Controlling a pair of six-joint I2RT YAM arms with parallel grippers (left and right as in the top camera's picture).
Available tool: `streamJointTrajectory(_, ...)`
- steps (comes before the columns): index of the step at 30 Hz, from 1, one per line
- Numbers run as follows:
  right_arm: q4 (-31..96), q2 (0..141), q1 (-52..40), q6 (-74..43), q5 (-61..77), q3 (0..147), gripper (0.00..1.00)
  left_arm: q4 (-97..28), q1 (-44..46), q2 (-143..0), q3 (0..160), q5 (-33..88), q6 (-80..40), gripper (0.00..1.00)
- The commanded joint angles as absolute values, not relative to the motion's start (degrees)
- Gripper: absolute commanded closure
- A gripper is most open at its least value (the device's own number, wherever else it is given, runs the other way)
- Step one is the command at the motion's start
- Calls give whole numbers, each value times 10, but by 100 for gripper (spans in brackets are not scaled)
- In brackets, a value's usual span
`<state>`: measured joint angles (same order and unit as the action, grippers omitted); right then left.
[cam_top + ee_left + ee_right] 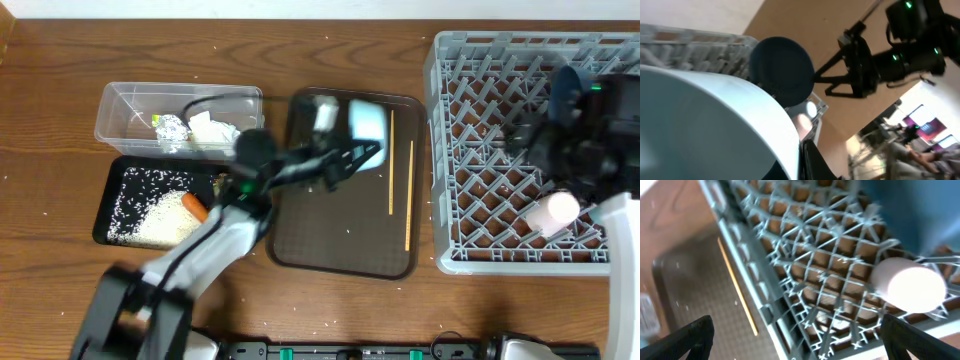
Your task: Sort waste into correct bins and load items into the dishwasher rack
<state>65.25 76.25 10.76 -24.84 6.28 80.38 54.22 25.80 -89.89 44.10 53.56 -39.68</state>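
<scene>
My left gripper [362, 150] is shut on the white bowl with the pale blue rim [368, 120] and holds it over the far end of the brown serving tray [340, 245]. The bowl [705, 130] fills the left wrist view, one finger [812, 160] against its rim. My right gripper [560, 150] is open and empty over the grey dishwasher rack [500, 225]; in the right wrist view it [800, 340] hangs above the rack's edge [790, 315]. The dark blue plate [567, 90] [782, 70] stands in the rack. The pinkish-white cup [555, 212] [910, 285] lies in the rack.
Two chopsticks [391, 160] [409, 195] lie on the serving tray. The clear tub [125, 105] holds tissue [212, 132] and a wrapper [172, 130]. The black tray [110, 215] holds rice grains and the carrot [195, 205].
</scene>
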Motion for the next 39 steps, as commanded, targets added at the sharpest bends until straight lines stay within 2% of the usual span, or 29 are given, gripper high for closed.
streamJointTrajectory(1,655,740,153,-261,104,804,1,560,301,-972,524,518,-450,94)
streamJointTrajectory(5,663,737,196,-254,160,804,1,575,356,-1068,628,517,-478,94)
streamJointTrajectory(11,679,737,203,-237,168,804,1,591,398,-1185,728,479,-542,94)
streamJointTrajectory(18,695,737,203,-205,167,804,1,730,399,-1298,754,453,-680,93)
streamJointTrajectory(20,696,737,203,-205,167,804,1,763,397,-1320,754,446,-714,85)
streamJointTrajectory(24,696,737,203,-205,167,804,1,771,391,-1331,754,446,-738,51)
streamJointTrajectory(25,696,737,203,-205,167,804,1,774,388,-1331,754,446,-738,37)
streamJointTrajectory(26,696,737,203,-205,167,804,1,779,383,-1330,754,448,-738,13)
streamJointTrajectory(27,696,737,203,-205,167,804,1,780,379,-1330,754,454,-738,2)
streamJointTrajectory(34,696,737,203,-196,167,804,1,767,342,-1324,754,495,-743,2)
streamJointTrajectory(39,696,737,203,-194,165,804,1,691,318,-1288,754,516,-715,2)
